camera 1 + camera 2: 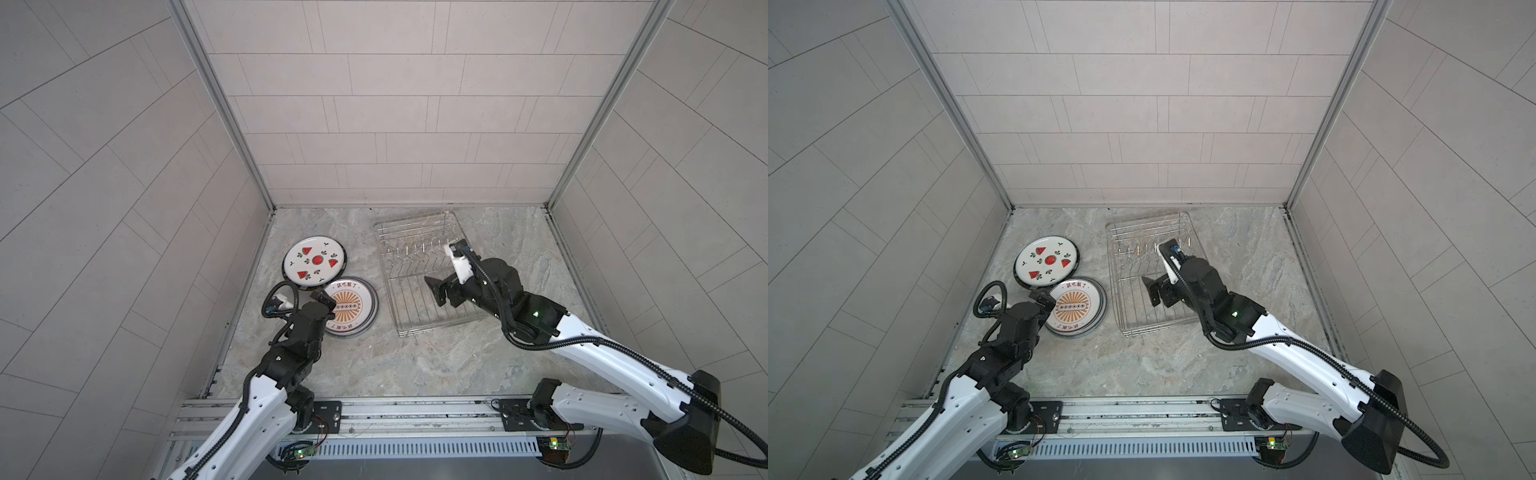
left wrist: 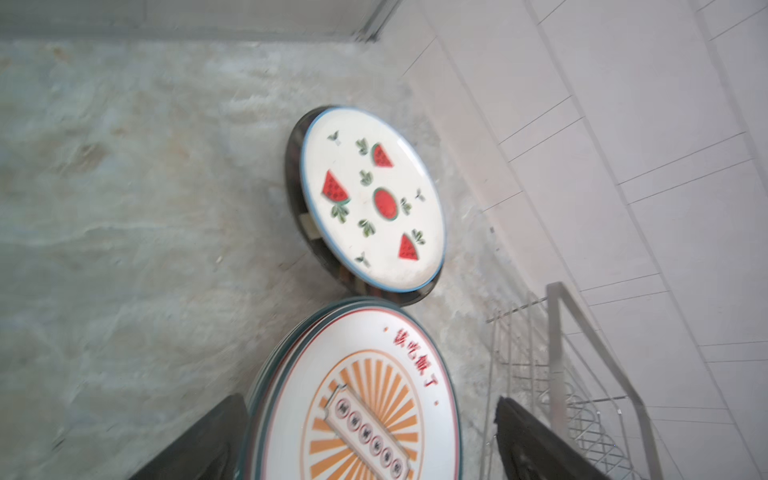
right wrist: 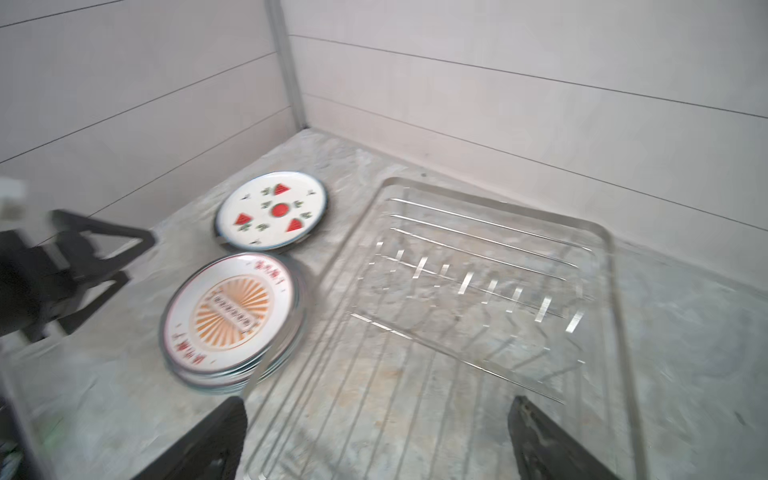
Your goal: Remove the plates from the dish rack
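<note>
Left fingers (image 2: 199, 449), right fingers (image 3: 548, 449) both spread, released; one dish rack (image 1: 411, 291); two stacks: sunburst plates (image 1: 353, 305), watermelon plates (image 1: 313, 262).

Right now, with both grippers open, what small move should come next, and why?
Probably lift the left gripper straight up, clear of the sunburst stack. Its jaws stand open over that stack, gripping nothing, and the dish rack shows no plates in it. The right gripper hangs open over bare wires, so unloading looks finished.
</note>
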`<state>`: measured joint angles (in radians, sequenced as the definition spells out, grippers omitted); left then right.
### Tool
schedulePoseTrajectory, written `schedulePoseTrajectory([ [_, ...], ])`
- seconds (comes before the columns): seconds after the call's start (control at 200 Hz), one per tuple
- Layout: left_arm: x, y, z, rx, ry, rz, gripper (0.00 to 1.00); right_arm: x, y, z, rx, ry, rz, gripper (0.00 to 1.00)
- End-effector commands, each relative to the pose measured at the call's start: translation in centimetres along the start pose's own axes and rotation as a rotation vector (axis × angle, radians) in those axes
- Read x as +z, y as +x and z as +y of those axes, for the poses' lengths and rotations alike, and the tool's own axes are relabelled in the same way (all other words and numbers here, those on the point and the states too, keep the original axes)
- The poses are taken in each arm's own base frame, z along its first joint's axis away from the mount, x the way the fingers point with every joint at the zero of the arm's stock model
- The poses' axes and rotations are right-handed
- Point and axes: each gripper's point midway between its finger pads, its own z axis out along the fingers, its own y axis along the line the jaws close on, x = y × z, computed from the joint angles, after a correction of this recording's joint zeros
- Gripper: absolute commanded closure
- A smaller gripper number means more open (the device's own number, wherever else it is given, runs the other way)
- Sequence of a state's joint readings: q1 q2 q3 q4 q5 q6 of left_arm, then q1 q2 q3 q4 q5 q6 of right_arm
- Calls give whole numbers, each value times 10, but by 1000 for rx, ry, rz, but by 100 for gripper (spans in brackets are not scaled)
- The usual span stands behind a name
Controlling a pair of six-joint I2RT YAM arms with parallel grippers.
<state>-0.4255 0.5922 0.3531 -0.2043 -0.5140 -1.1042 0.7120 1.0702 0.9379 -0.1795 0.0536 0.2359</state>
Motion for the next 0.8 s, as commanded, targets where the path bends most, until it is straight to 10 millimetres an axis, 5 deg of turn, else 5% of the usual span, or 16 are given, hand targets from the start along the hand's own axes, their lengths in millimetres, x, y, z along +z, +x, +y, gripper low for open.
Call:
schedulePoseTrajectory([
  [0.0,-6,-47,-48,153,114,-193,0,-5,-23,-54,159,149,-17,0],
  [0.165,-3,-83,-77,311,90,-389,0,-23,-34,-147,295,394,-37,0],
  [0.265,14,-92,-76,390,-1,-448,0,-27,-21,-191,297,547,-49,0],
  [0.38,37,-98,-65,540,-139,-431,0,-28,13,-241,305,705,11,0],
  [0.505,51,-104,-26,606,-267,-450,0,-38,75,-299,399,861,200,1],
  [0.616,62,-97,6,614,-339,-409,0,-47,110,-322,431,976,244,0],
  [0.796,71,-91,15,736,-366,-385,0,-59,138,-324,346,1047,130,1],
])
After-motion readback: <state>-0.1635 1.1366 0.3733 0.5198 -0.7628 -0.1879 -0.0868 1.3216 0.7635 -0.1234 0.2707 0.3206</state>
